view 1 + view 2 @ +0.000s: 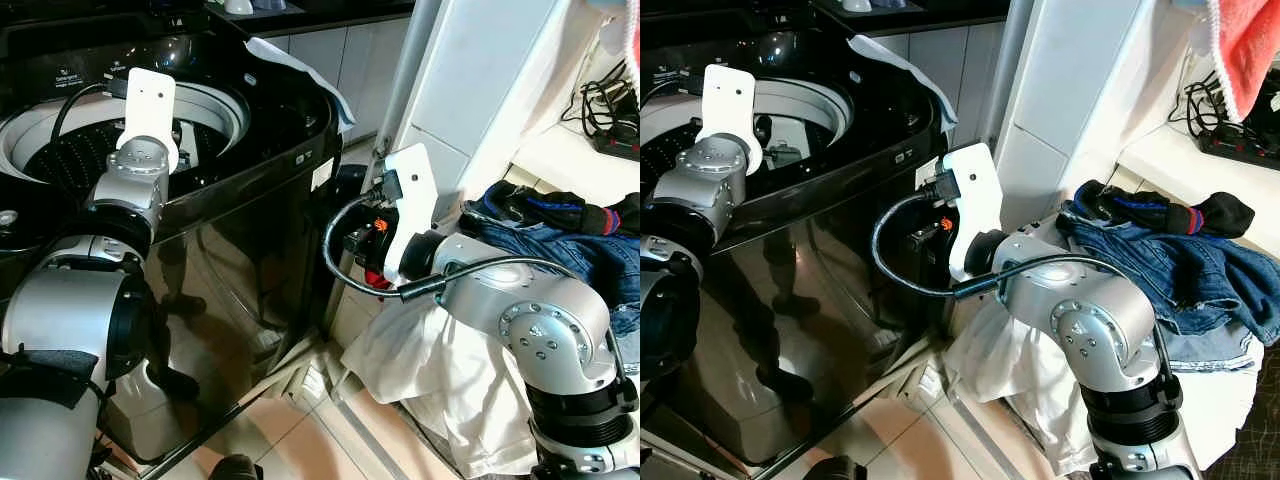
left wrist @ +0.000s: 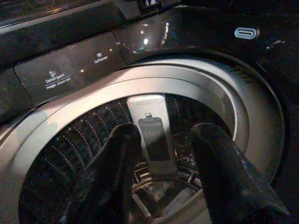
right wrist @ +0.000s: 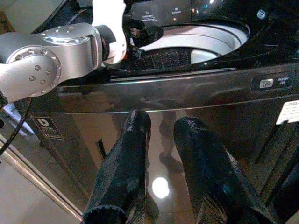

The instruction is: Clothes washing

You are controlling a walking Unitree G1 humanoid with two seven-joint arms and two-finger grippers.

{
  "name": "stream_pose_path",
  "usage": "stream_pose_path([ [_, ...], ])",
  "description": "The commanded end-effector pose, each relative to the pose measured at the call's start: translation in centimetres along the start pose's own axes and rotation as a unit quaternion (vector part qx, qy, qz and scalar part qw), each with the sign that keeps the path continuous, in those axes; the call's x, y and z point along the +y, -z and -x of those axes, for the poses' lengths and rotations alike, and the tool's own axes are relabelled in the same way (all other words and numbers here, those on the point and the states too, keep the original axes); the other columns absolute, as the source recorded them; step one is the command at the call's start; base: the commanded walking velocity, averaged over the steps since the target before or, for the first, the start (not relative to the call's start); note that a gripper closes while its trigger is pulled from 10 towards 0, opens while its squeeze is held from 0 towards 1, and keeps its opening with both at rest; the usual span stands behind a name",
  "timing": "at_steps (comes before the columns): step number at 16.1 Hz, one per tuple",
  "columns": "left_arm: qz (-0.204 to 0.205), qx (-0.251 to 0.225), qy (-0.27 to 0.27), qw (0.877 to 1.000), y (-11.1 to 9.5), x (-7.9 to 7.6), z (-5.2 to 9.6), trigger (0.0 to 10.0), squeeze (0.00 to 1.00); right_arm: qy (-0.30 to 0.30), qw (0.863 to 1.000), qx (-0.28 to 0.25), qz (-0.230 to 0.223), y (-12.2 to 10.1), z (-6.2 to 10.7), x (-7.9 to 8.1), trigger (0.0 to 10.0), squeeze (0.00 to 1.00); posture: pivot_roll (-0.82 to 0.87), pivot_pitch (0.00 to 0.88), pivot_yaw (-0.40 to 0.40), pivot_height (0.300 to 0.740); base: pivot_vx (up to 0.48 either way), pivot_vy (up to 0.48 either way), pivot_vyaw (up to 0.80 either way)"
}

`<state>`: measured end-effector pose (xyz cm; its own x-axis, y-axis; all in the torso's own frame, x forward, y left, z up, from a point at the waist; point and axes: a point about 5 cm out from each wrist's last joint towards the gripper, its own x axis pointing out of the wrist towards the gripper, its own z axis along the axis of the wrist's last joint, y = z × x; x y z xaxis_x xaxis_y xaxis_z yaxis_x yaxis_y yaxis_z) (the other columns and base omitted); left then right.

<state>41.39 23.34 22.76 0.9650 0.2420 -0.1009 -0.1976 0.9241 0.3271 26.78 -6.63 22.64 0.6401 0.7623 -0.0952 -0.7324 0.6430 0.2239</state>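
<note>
Two sets of fingers sit parted and empty for you: the left gripper hangs over the washing machine's open drum, the right gripper faces its glossy front. Jeans lie heaped at right atop a white cloth.

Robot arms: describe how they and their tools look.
Both arms are silver metal with black joint bands and round bolted caps. Each wrist carries a white plate. A black cable loops by the right arm. The left tool and right tool each have two long black fingers.
</note>
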Motion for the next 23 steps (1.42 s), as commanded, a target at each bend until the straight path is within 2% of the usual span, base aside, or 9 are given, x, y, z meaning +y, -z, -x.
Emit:
stream_pose_path([
  [1,-0.013,-0.008,0.006,1.0,-1.3,-0.1,-0.1,10.0,1.0,0.011,1.0,-0.009,0.001,-0.5,0.4,-0.3,10.0,0.0,0.05,0.0,-0.111,0.74,0.0,0.0,0.0],
  [9,-0.065,-0.027,0.039,0.997,-3.2,-0.3,-0.1,10.0,1.0,0.11,0.993,-0.043,-0.007,-1.5,1.5,-3.2,10.0,0.0,0.03,0.0,-0.054,0.74,0.0,0.0,0.0],
  [10,-0.07,-0.035,0.035,0.996,-3.5,0.0,0.0,10.0,0.21,0.135,0.989,-0.053,-0.009,-1.7,1.9,-3.8,10.0,0.0,0.02,0.0,-0.04,0.74,0.0,0.0,0.0],
  [11,-0.061,-0.051,0.033,0.996,-4.1,0.1,0.0,10.0,0.0,0.166,0.984,-0.065,-0.009,-1.9,2.3,-4.5,10.0,0.0,0.02,0.0,-0.029,0.74,0.0,0.0,0.0],
  [12,-0.026,-0.081,0.054,0.995,-5.1,-0.3,0.2,10.0,0.0,0.201,0.977,-0.077,-0.006,-2.3,2.8,-5.4,10.0,0.0,0.01,0.0,-0.016,0.74,0.0,0.0,0.0],
  [15,0.089,-0.192,0.238,0.948,-6.1,-4.5,2.6,10.0,0.0,0.325,0.937,-0.076,0.099,-4.1,5.1,-8.6,10.0,0.0,-0.01,0.0,0.012,0.74,0.0,0.0,0.0],
  [16,0.125,-0.21,0.298,0.923,-5.8,-6.0,4.0,10.0,0.0,0.35,0.927,-0.079,0.104,-4.5,5.7,-9.8,10.0,1.0,-0.02,0.0,0.023,0.74,0.0,0.0,0.0],
  [20,0.144,-0.214,0.501,0.826,-3.4,-10.1,10.0,10.0,0.0,0.376,0.906,0.006,0.195,-6.2,7.2,-13.9,10.0,1.0,-0.03,0.0,0.033,0.74,0.0,0.0,0.0],
  [23,0.121,-0.181,0.555,0.803,-1.9,-10.0,11.8,10.0,0.0,0.384,0.899,0.046,0.207,-7.1,9.0,-15.6,10.0,1.0,-0.02,0.0,0.026,0.74,0.0,0.0,0.0],
])
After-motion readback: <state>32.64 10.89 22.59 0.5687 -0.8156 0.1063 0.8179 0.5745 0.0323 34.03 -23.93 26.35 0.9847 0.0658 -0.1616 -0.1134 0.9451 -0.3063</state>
